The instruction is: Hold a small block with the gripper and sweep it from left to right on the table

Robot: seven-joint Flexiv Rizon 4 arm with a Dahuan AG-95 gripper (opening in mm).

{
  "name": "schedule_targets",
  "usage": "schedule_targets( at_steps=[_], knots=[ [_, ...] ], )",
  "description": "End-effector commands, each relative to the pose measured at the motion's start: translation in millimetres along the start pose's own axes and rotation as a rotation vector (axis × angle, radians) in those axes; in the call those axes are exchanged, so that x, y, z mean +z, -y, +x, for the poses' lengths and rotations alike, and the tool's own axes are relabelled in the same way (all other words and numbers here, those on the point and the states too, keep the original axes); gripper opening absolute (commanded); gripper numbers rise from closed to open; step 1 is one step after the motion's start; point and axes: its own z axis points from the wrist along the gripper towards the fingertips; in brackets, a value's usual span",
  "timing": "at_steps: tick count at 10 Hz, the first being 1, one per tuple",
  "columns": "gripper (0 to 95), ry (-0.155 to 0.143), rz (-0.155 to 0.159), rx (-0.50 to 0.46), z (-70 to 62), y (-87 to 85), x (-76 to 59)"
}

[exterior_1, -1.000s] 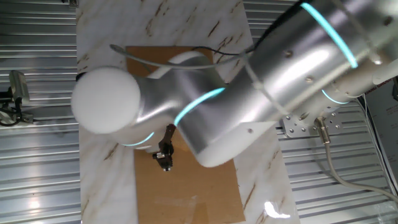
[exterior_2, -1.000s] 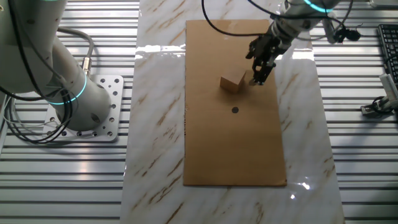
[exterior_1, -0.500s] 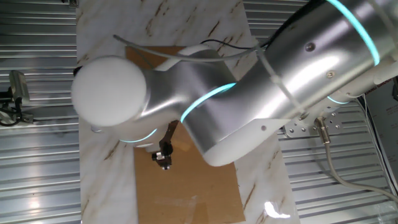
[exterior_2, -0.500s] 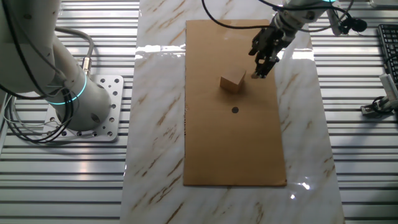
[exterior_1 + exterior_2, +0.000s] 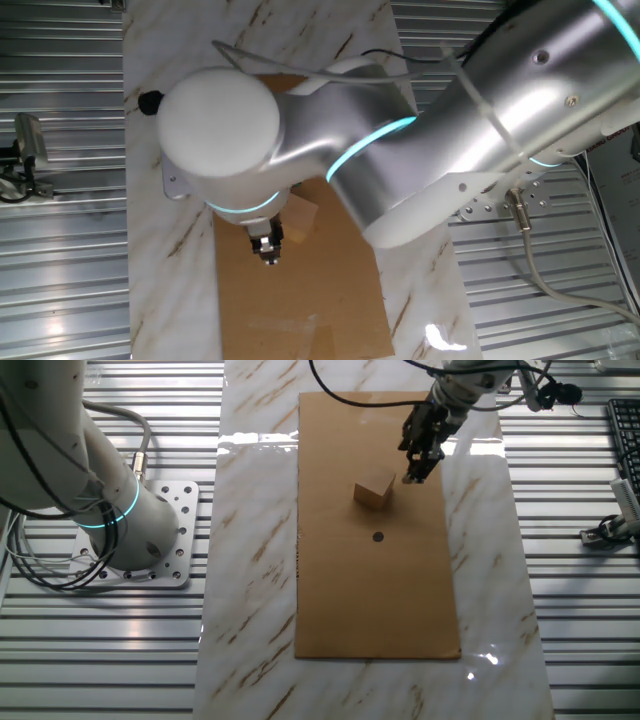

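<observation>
The small block (image 5: 374,492), a pale tan wooden cube, rests on the brown board (image 5: 380,590) on the marble table (image 5: 250,560). The gripper (image 5: 411,477) hangs just right of the block and slightly above the board, not touching it. Its narrow black fingers look slightly apart and hold nothing. In the one fixed view the block (image 5: 299,222) peeks out from under the arm, with the gripper (image 5: 269,255) just to its lower left over the board (image 5: 300,310). The arm hides much of the table there.
A small dark dot (image 5: 377,537) marks the board below the block. The arm's base (image 5: 150,530) is bolted left of the table on ribbed metal flooring. A keyboard edge (image 5: 626,430) and a clamp (image 5: 610,528) lie at the right. The bulky arm (image 5: 420,150) spans the one fixed view.
The gripper has risen and drawn slightly away from the block toward the board's far end. The block has not moved. The arm's elbow has shifted slightly in the one fixed view.
</observation>
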Motion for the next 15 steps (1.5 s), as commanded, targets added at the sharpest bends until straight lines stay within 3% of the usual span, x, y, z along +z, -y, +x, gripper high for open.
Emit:
schedule_targets(
  at_steps=[1,6,11,15],
  knots=[
    [0.0,0.004,-0.006,-0.009,-0.2,-0.2,-1.7],
    [0.0,-0.002,0.026,-0.017,-2.0,-2.2,-4.2],
    [0.0,-0.009,0.018,-0.057,-0.5,-2.4,-6.2],
    [0.0,-0.004,0.0,-0.218,1.8,-1.9,-10.1]
  ],
)
